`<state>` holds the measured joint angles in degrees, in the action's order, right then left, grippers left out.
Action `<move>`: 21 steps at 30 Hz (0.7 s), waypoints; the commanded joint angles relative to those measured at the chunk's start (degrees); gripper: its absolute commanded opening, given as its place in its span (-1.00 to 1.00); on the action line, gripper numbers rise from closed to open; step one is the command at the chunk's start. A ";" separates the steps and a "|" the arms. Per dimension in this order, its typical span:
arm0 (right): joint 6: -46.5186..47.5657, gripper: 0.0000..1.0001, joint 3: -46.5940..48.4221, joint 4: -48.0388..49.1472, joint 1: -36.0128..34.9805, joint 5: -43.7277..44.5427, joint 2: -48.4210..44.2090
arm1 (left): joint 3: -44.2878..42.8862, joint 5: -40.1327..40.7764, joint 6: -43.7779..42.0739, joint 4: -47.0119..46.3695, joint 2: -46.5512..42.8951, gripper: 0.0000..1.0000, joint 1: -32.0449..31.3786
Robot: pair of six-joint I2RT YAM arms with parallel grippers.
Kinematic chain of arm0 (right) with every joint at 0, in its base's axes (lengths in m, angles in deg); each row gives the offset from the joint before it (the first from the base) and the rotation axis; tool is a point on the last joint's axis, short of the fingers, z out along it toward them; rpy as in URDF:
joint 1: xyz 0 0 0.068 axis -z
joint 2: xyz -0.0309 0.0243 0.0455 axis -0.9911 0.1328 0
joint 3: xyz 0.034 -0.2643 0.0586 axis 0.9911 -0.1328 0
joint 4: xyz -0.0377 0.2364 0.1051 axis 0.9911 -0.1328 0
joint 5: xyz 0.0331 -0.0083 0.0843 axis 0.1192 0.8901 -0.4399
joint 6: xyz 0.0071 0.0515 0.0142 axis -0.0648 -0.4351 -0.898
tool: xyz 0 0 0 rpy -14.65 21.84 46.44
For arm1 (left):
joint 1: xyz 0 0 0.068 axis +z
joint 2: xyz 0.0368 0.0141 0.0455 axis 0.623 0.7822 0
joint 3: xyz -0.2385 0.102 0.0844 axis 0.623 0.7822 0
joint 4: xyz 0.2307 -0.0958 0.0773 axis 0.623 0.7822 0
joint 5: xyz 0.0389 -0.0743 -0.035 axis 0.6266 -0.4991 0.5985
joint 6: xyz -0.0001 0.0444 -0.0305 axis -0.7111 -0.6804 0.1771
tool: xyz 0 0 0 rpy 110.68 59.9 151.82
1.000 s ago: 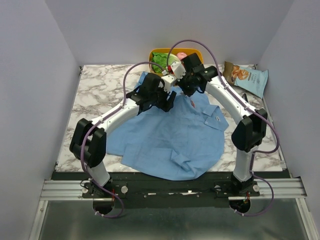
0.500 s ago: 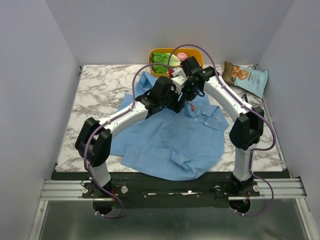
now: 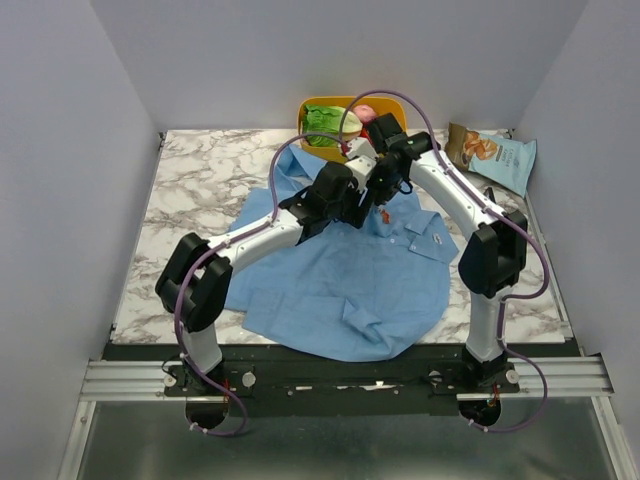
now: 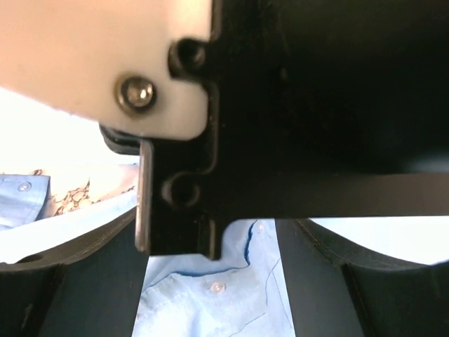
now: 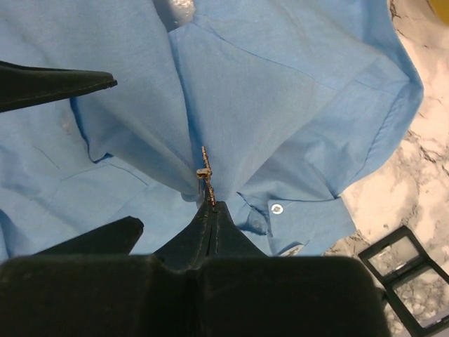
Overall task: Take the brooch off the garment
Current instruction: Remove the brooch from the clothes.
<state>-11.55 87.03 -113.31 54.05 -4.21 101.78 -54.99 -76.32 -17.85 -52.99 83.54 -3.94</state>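
Right jaws' tips pinch brooch [image 5: 205, 172], garment [image 5: 280, 84] tented.

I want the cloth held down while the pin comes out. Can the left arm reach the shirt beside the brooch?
Probably yes: the left end effector is open just beside the brooch, over bare garment. The right end effector, shut on the brooch, crowds it.

Soft, even overhead light; shadows on the desk [image 3: 200, 180] are faint. Left wrist view is mostly dark, blurred bulk up close, its white patches perhaps blown out. Right wrist view is sharp.
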 commanded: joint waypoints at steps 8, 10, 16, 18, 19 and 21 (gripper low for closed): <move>1.75 -0.99 -1.12 -1.78 2.12 -10.13 -0.79 | 8.65 -6.61 -5.87 -2.05 -12.54 0.54 0.29; 1.66 -0.99 -0.51 -2.22 2.21 -11.62 -0.35 | 9.61 -7.32 -5.95 -2.66 -13.16 0.54 0.12; 1.49 -0.99 3.54 -5.21 2.74 -13.39 1.49 | 10.85 -4.34 -5.95 -4.07 -10.97 0.54 -3.04; 1.57 -0.99 3.72 -5.56 2.91 -13.30 1.67 | 11.29 -2.24 -7.35 -4.07 -10.44 0.54 -4.80; 1.57 -0.99 3.72 -5.56 3.09 -13.30 1.59 | 11.81 0.47 -7.71 -6.16 -9.83 0.54 -5.33; 1.57 -0.99 3.72 -5.65 3.44 -13.48 1.85 | 12.08 3.56 -8.24 -6.88 -9.12 0.54 -6.82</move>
<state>-10.44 88.97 -116.31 56.90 -15.42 102.26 -44.28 -79.88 -23.75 -56.42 72.37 -8.01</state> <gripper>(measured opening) 0.012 0.770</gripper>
